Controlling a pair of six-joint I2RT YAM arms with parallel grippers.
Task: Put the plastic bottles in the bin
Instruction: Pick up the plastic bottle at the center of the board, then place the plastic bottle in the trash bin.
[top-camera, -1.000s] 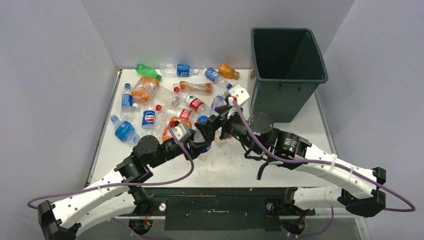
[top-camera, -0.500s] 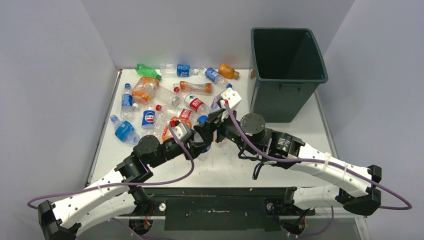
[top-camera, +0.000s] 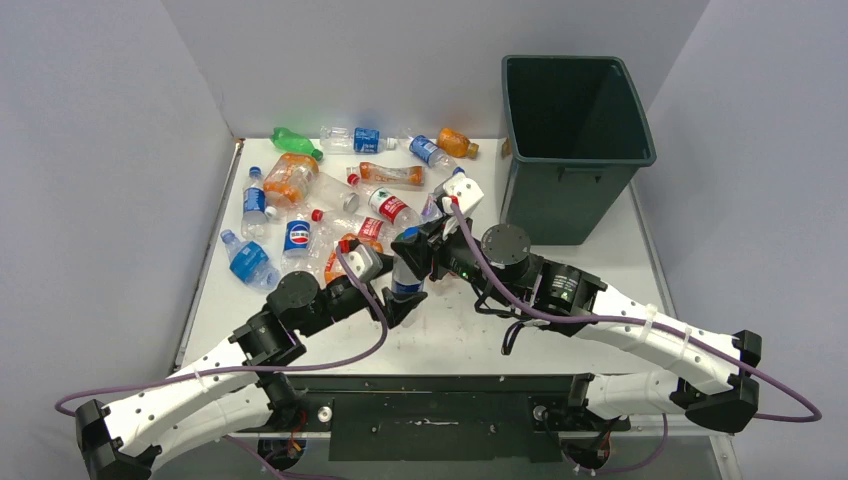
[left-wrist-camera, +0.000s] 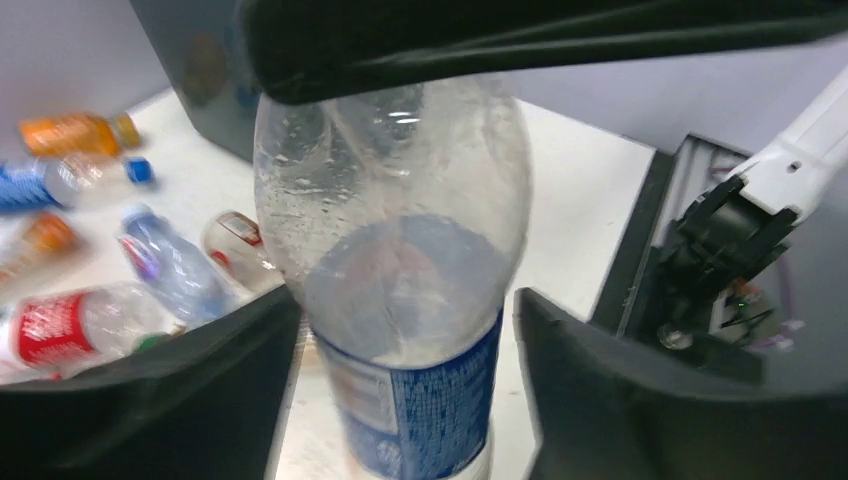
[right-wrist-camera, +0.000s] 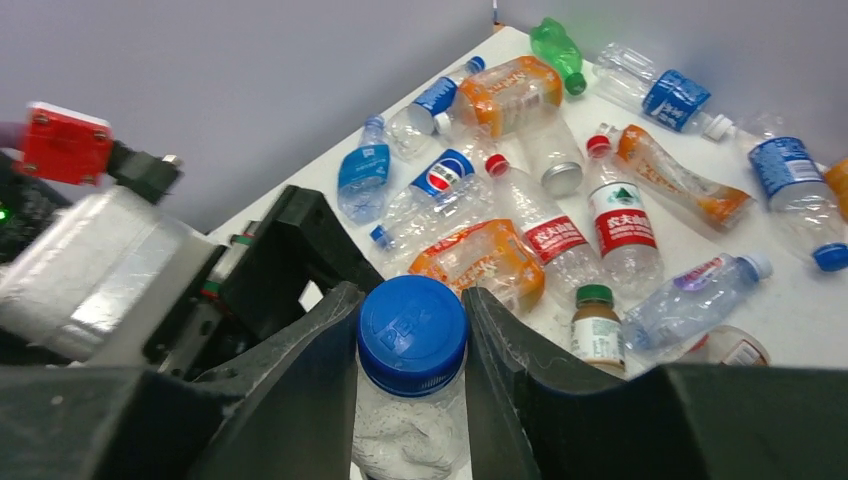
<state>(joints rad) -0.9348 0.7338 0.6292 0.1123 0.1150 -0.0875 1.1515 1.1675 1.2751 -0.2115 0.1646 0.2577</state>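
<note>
The clear bottle (top-camera: 405, 268), blue-capped and blue-labelled, is held upright above the table (top-camera: 450, 335), around the middle and between the two arms. Its labelled lower body is between the open fingers of the left gripper (left-wrist-camera: 410, 300), which stand clear of it on either side. Its blue cap is pinched from the side by the right gripper (right-wrist-camera: 412, 330), with one finger set against each side. The other bottles (top-camera: 330, 200) are strewn behind and to the left. The bin (top-camera: 575, 150) is seen standing well apart at the far right.
</note>
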